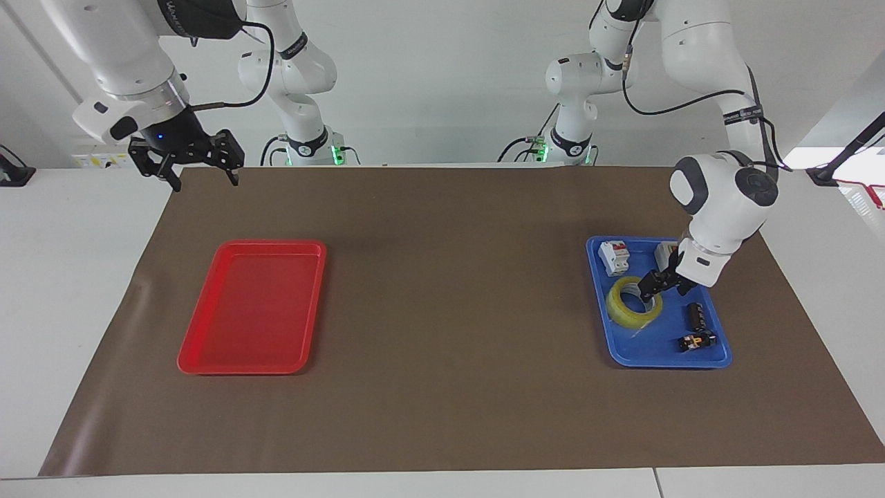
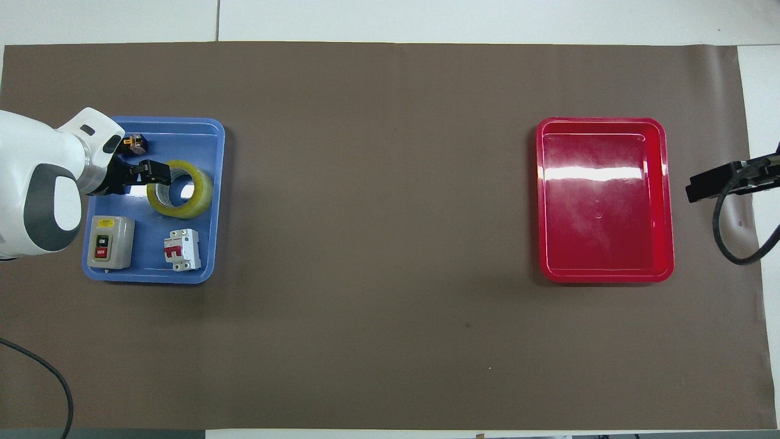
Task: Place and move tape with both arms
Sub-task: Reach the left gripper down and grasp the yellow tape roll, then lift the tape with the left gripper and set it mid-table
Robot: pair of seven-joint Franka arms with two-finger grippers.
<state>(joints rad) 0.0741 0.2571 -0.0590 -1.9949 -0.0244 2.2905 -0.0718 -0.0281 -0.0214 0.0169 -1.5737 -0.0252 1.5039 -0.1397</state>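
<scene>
One tape [image 1: 634, 301] lies in the blue tray [image 1: 705, 360], one of five things there with a switch box [image 2: 109, 241], a breaker [image 1: 614, 256] and two small black parts [image 1: 695, 326]. The left end effector [image 1: 648, 290] stands spread at the tape's rim. One red tray [image 1: 253, 305] sits toward the right arm's end of the counter. The right end effector [image 1: 205, 177] waits, spread, over the mat's [image 1: 449, 311] edge.

One camera sits high across the white counter [image 1: 62, 290], facing both robots and taking in the whole brown paper mat [image 1: 449, 311] from a fair way back. The other hangs high over the robots' end, looking forward and steeply down. Both catch the mat, the flat red plastic tray [image 1: 254, 306] [image 2: 604, 200] and the blue plastic tray [image 1: 615, 346] [image 2: 214, 244], turned half round.
</scene>
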